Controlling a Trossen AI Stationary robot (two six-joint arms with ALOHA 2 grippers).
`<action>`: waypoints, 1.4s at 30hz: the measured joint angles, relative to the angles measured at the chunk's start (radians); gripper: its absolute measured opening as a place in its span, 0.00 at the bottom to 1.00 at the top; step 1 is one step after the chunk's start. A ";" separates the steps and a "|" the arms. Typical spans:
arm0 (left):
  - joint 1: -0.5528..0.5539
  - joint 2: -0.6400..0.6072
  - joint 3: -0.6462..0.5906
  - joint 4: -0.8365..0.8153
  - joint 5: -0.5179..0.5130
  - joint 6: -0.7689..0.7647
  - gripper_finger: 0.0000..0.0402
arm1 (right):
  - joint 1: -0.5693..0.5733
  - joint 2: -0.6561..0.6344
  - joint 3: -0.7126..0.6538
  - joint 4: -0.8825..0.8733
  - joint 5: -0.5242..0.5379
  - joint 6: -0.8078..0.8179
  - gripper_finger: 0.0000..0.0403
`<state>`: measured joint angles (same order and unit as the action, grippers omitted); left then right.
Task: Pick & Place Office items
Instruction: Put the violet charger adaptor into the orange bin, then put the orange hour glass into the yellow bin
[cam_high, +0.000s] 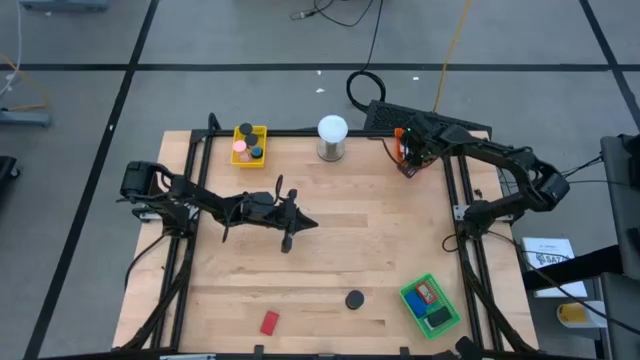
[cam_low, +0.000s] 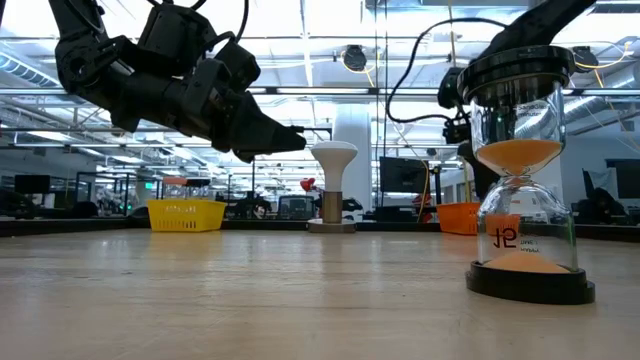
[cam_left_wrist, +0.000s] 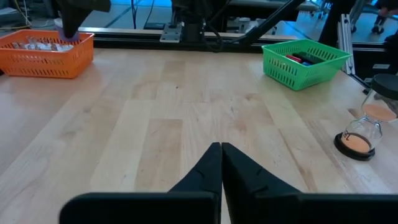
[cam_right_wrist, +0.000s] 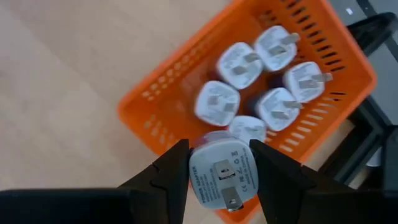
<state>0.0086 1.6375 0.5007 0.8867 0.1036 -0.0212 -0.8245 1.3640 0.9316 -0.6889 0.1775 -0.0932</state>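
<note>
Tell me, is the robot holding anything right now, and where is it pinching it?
The right gripper holds a white plug adapter by its two flat sides, above the orange basket. The left gripper is shut on nothing.

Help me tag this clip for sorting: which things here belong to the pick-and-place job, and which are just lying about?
Job: white adapter held in right gripper, over orange tray; red block; hourglass; yellow tray; green tray.
Lying about: white ball lamp; black cable beyond the table; left gripper, shut and empty.
</note>
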 joint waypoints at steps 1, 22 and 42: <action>0.000 0.000 0.000 0.000 0.000 0.000 0.01 | -0.005 0.000 0.000 0.004 0.001 0.001 0.35; 0.000 0.000 0.000 0.000 -0.001 0.008 0.01 | -0.065 0.001 -0.068 0.102 -0.101 0.020 0.35; 0.000 0.000 0.000 0.000 -0.002 -0.001 0.01 | -0.064 0.056 -0.068 0.134 -0.095 0.017 0.52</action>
<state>0.0086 1.6379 0.5007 0.8869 0.1020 -0.0219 -0.8883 1.4202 0.8639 -0.5552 0.0822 -0.0761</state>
